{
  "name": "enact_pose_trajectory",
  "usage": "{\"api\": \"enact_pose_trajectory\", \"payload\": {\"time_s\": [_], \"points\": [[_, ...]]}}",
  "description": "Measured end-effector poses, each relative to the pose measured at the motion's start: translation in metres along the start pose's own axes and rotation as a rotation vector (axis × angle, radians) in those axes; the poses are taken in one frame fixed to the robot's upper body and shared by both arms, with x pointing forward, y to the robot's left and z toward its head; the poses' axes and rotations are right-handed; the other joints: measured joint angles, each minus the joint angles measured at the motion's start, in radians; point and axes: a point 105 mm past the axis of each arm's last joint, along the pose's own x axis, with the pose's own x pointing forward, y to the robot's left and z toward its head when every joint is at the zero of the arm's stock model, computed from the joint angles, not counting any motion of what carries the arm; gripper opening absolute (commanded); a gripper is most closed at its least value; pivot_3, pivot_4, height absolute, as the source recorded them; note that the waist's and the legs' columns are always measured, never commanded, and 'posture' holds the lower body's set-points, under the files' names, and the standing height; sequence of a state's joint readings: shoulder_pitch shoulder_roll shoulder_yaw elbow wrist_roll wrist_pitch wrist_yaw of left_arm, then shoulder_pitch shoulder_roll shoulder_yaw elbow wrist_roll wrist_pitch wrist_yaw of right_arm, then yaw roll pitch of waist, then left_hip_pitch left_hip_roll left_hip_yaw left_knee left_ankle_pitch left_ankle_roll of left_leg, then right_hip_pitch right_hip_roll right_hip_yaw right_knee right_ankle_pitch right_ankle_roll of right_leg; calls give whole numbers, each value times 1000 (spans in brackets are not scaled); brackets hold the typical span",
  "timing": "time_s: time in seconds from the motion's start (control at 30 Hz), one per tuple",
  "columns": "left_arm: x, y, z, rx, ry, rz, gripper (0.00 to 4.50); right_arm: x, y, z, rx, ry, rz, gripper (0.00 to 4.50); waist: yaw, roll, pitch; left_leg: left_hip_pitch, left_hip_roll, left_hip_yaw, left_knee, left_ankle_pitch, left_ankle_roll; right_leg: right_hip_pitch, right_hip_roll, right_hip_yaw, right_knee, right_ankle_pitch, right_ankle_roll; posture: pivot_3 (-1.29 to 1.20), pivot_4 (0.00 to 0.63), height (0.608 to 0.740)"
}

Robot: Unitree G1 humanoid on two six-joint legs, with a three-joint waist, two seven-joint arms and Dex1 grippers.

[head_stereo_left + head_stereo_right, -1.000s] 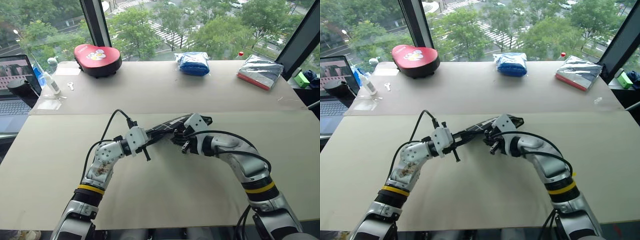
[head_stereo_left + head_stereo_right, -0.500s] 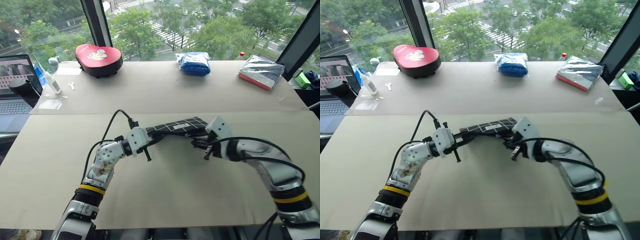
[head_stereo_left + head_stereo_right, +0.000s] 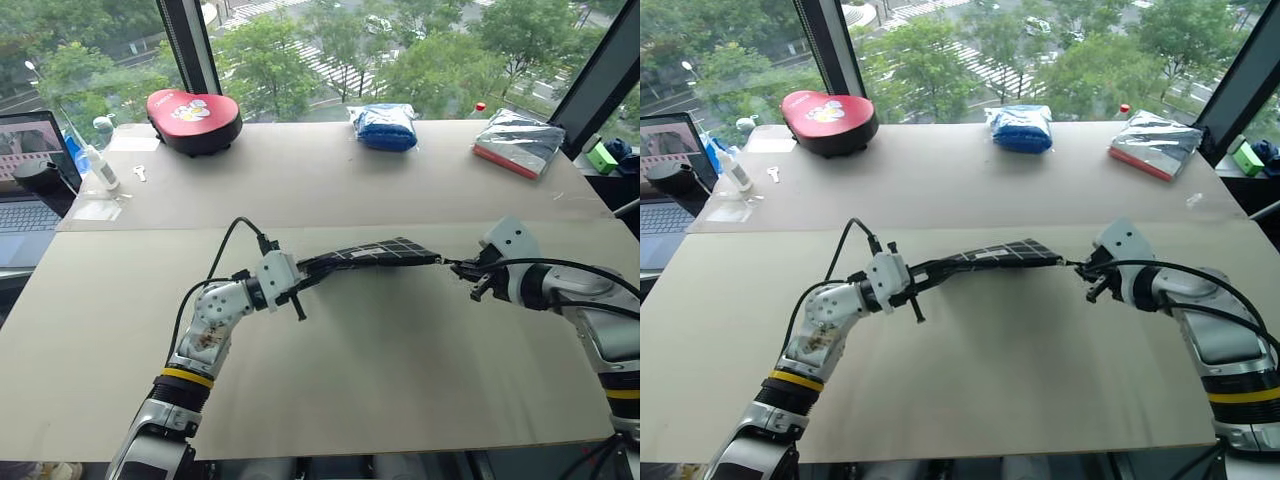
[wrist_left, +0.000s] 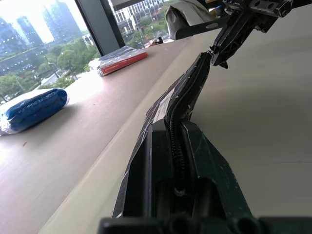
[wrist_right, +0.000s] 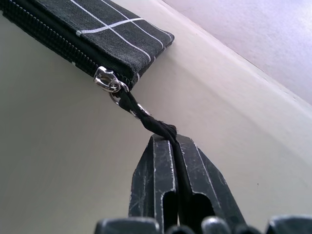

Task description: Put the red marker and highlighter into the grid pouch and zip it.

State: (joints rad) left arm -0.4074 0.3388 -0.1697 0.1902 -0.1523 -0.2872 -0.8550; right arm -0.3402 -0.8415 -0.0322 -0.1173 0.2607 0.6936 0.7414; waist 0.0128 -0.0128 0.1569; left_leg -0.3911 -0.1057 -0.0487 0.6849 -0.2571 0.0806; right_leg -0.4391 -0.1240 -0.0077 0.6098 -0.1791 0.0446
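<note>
The grid pouch (image 3: 365, 253), black with thin white lines, hangs level just above the table, stretched between my two grippers. My left gripper (image 3: 300, 277) is shut on its left end, and the closed zipper runs away between the fingers (image 4: 195, 146). My right gripper (image 3: 462, 270) is shut on the black zipper pull strap (image 5: 146, 119). That strap is pulled taut from the metal slider (image 5: 106, 80), which sits at the pouch's right corner. The red marker and the highlighter are out of view.
Along the far side of the beige table (image 3: 380, 370) lie a red heart-shaped case (image 3: 195, 112), a blue bundle (image 3: 386, 127) and a silver packet (image 3: 520, 143). A laptop (image 3: 25, 170) and a small bottle (image 3: 100, 160) stand at the far left.
My right gripper has travelled to the right along the pouch with the pull strap, from its middle to past its right end. The left gripper has kept still.
</note>
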Motion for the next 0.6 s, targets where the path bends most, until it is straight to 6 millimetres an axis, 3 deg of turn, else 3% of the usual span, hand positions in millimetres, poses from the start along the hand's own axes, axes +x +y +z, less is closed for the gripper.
{"api": "enact_pose_trajectory", "payload": {"time_s": [0.1,0.13,0.23,0.33,0.43,0.6], "points": [[0,0,1,-2,-4,2,0,5,12,-1,59,-12,57,2262,0,0,0,0,0,0,0,0,0,0,0,0,0,0,0,0,150,740],[0,1,1,-1,-4,2,0,3,19,-5,80,-3,95,2744,2,0,0,0,0,0,0,0,0,0,0,0,0,0,0,0,150,740],[0,1,1,1,-5,-5,0,-8,29,-18,135,42,178,2744,10,0,0,0,-1,-1,0,0,0,0,-1,0,0,0,0,0,150,740],[-1,-1,0,4,-4,-35,0,-28,21,-28,162,66,188,2744,14,0,0,0,-1,0,0,-1,1,0,-1,0,-1,0,0,0,150,740],[-1,-3,-2,-2,-17,-87,0,-57,4,-15,154,2,156,2744,16,0,0,0,0,0,0,-1,2,0,0,-1,-1,0,0,0,150,740],[0,-4,-7,20,-23,-167,0,-85,21,-5,112,-84,217,2744,22,0,0,0,1,0,0,-2,3,1,1,-1,-1,0,0,0,150,740]]}}
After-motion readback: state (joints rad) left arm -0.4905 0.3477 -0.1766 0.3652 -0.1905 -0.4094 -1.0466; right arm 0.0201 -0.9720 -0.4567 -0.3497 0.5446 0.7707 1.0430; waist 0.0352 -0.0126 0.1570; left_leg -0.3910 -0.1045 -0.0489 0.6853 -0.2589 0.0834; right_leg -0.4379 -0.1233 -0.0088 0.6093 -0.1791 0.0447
